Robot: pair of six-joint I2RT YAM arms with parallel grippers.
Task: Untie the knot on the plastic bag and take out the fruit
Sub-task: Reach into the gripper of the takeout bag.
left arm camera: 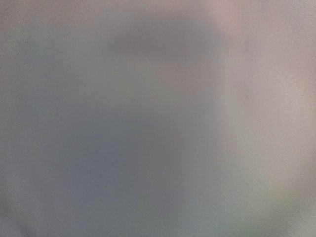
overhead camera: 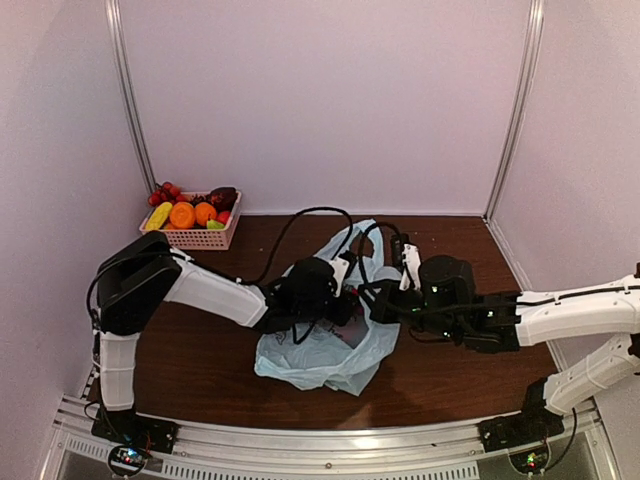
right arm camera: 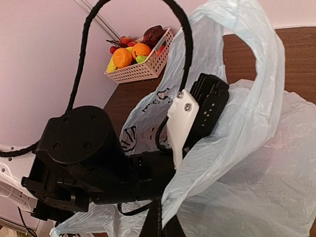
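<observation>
The light blue plastic bag (overhead camera: pixel 320 365) lies crumpled at the table's middle, its mouth pulled open and one handle loop (right arm camera: pixel 266 74) standing up. No knot shows. My left arm's wrist (overhead camera: pixel 312 290) reaches into the bag's mouth from the left. Its fingers are hidden by plastic, and the left wrist view is only a grey blur. My right gripper (right arm camera: pixel 165 224) is shut on the plastic bag's (right arm camera: pixel 256 187) edge, holding it up right next to the left wrist (right arm camera: pixel 79 148). Several fruit pieces (overhead camera: pixel 190 213) lie in the basket. Whether any is in the bag is hidden.
A pink lattice basket (overhead camera: pixel 195 238) stands at the back left against the wall, also seen from the right wrist as the basket (right arm camera: pixel 143 71). Black cables (overhead camera: pixel 300 215) arch over the bag. White walls close in on three sides of the brown table (overhead camera: pixel 200 370).
</observation>
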